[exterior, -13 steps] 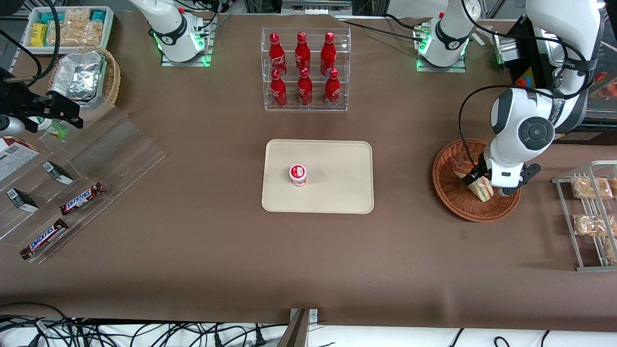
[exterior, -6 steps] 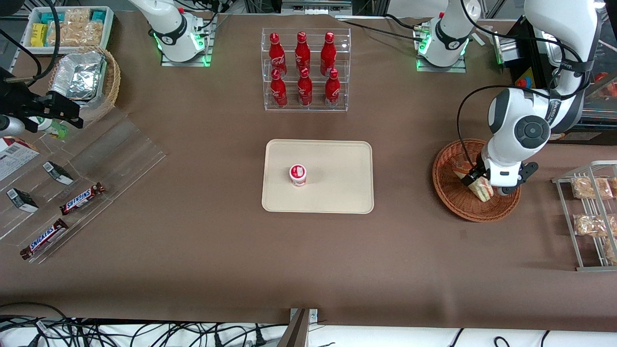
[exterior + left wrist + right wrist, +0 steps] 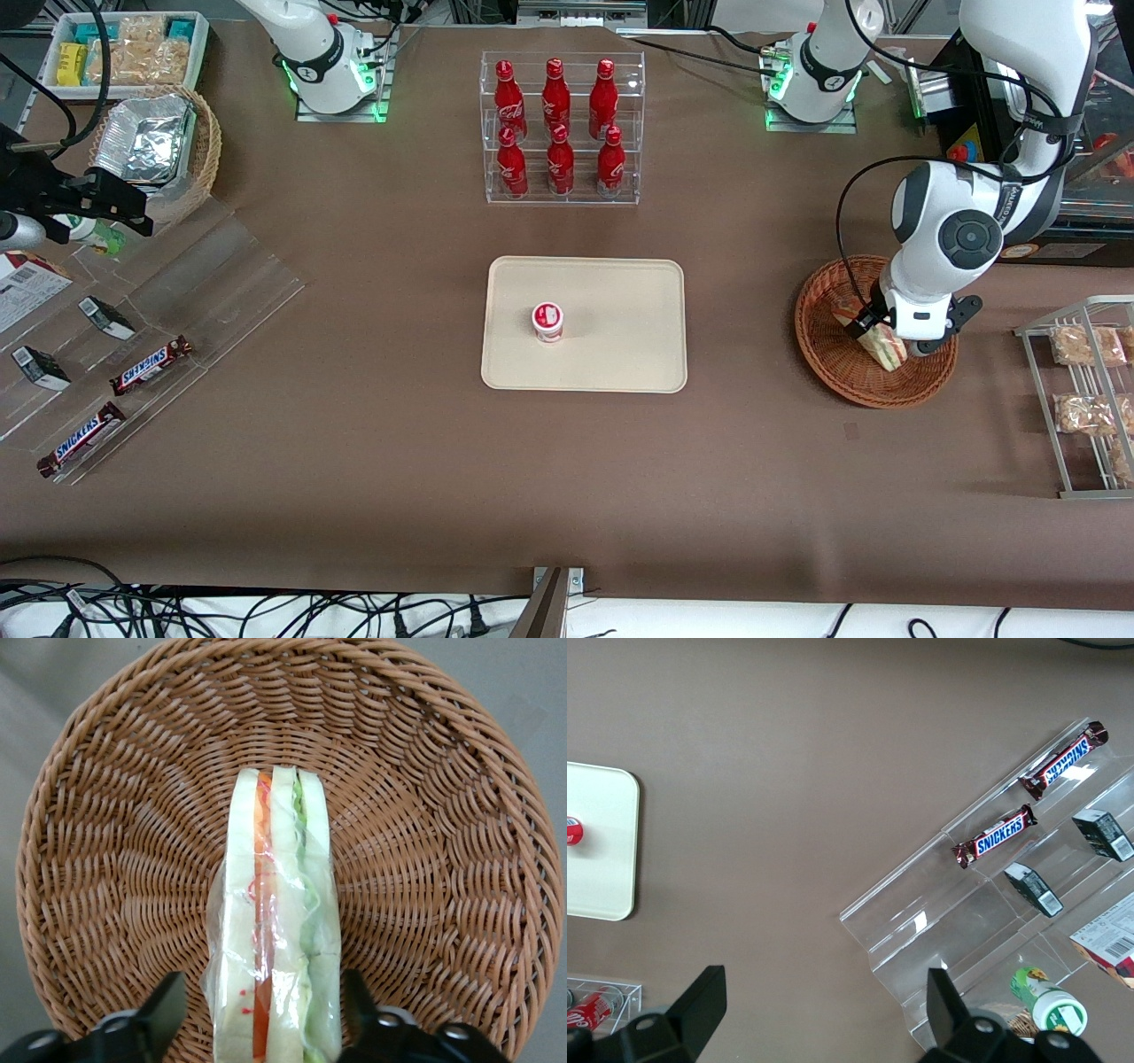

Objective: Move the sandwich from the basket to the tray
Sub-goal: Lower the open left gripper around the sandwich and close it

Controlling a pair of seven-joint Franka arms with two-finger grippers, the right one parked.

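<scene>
- The tray (image 3: 620, 292) lies flat on the brown table, well apart from the gripper toward the parked arm's end, with a small red-and-white cup (image 3: 547, 321) standing on it.
- A clear rack of red bottles (image 3: 559, 128) stands farther from the front camera than the tray, also well away from the gripper.
- The basket (image 3: 828, 354) sits directly under the gripper; in the wrist view its woven floor (image 3: 133, 859) spreads out around the fingers.
- The gripper (image 3: 886, 341) is down inside the basket, pointing at its floor, its fingers parted with one dark fingertip (image 3: 164, 1010) on each long side of the sandwich. A small gap shows between only one finger and the wrap, so it is not gripping anything.
- The sandwich (image 3: 275, 930) rests on edge in the basket between the two fingers, its bread and its orange and green layers facing up at the wrist camera. From the front it (image 3: 886, 347) shows partly under the arm's wrist.
- Snack bags on a wire rack (image 3: 1085, 390) lie near the gripper, at the working arm's end of the table.
</scene>
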